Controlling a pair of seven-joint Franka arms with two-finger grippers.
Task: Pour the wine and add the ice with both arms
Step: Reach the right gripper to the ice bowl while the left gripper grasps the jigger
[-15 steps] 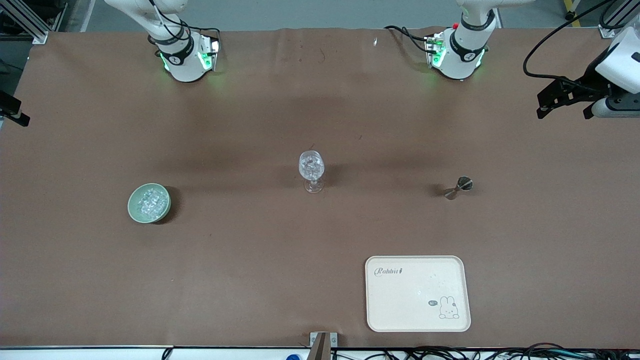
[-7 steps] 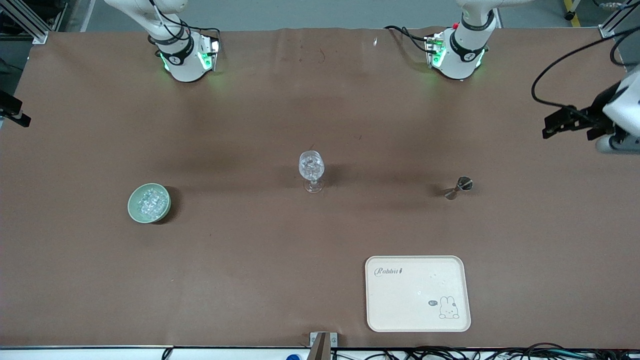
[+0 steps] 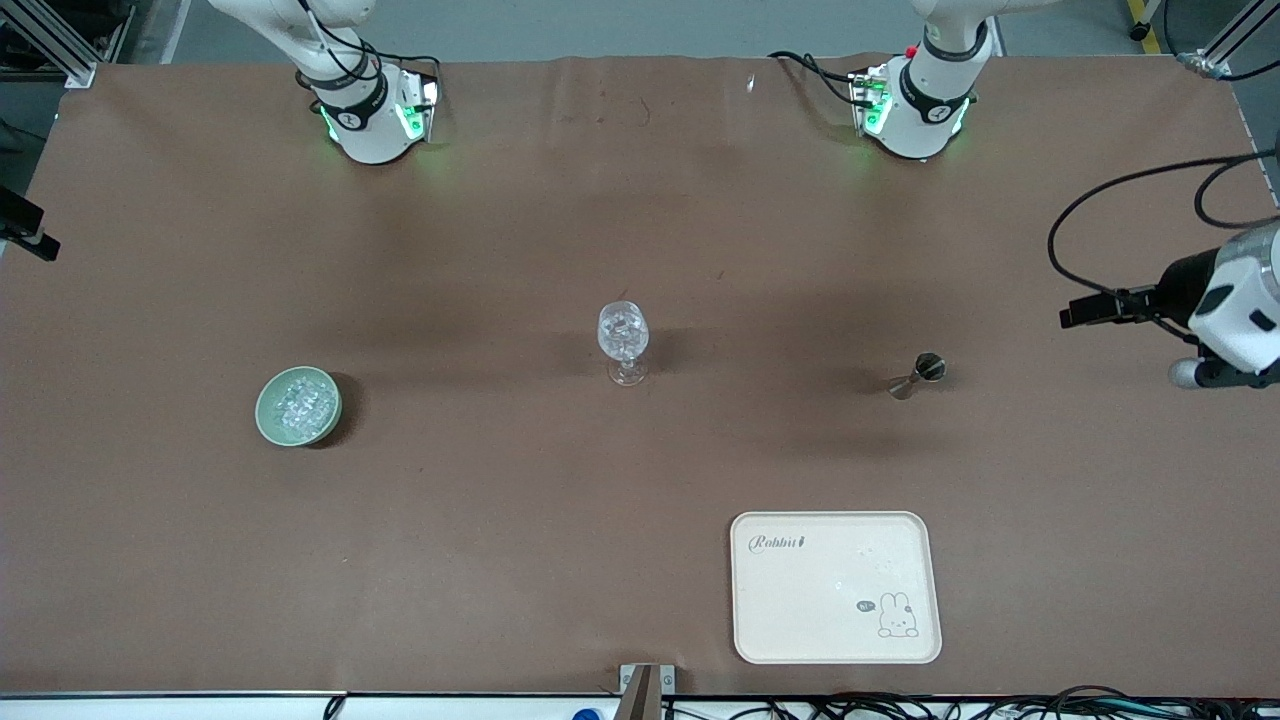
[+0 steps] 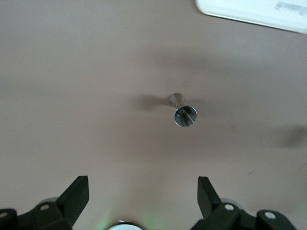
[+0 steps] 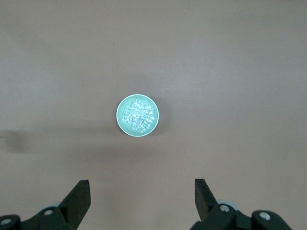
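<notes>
On the brown desk [image 3: 500,560], nearest the front camera:
Tray: cream tray [image 3: 835,587] with a rabbit print, nothing on it, toward the left arm's end.
Bowl: pale green bowl [image 3: 298,405] toward the right arm's end, farther from the camera than the tray; the ice [image 3: 300,402] lies heaped inside it as glittering clear chunks.
Jigger: small metal jigger [image 3: 918,374] upright on the desk toward the left arm's end, well apart from the tray.
Glass: stemmed glass [image 3: 623,342] upright mid-desk, between bowl and jigger; glittery contents show in its cup, likely ice, not certain.
Left gripper: left gripper [image 3: 1085,312] in the air over the desk edge at the left arm's end, fingers spread wide, nothing between them. The left wrist view looks down on the jigger, well clear of the fingers [image 4: 76,194].
Right gripper: right gripper [image 5: 142,201] shows in its own wrist view and partly at the front view's left edge; released, empty, high over the bowl, which sits centred between the fingers [image 5: 79,196].
Step in hand (judgement): approach phase; each arm lines up over its own item, nothing grasped yet.
Next move (judgement): left arm must drop and close on the jigger's narrow waist without tipping it; right arm must descend squarely onto the bowl or its ice. No wine bottle visible.
</notes>
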